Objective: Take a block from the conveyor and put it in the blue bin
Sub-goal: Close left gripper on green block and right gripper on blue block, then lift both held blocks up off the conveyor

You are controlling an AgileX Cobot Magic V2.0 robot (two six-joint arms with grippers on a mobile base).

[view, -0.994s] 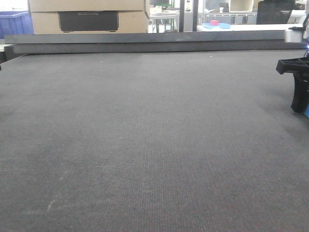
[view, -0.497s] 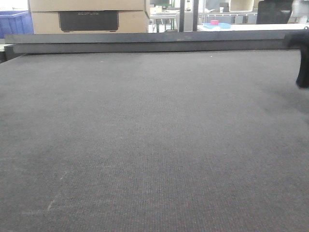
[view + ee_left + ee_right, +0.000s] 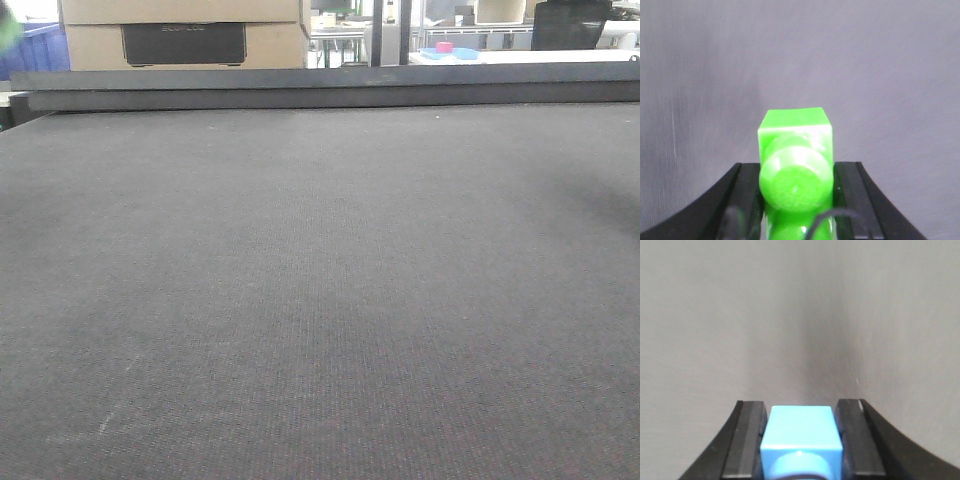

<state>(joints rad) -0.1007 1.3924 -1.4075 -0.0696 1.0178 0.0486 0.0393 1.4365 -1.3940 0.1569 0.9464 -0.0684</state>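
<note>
Small sky-blue block (image 3: pixel 801 432) sits btwn right gripper (image 3: pixel 801 412) fingers, above wide dark grey woven belt (image 3: pixel 320 300). Green block (image 3: pixel 795 125) likewise in left gripper (image 3: pixel 796 167).

On your left gripper (image 3: pixel 797 167) you see two matt black fingers (image 3: pixel 849 195), flat along the inner faces and sweeping outward in a curve at the near corners, with a thin dark cable (image 3: pixel 826 214) looping across at the near edge. Your right gripper (image 3: pixel 800 404) has the same black curved fingers (image 3: pixel 867 450), each lined inside with a flat, greyer strip (image 3: pixel 747 440).
</note>
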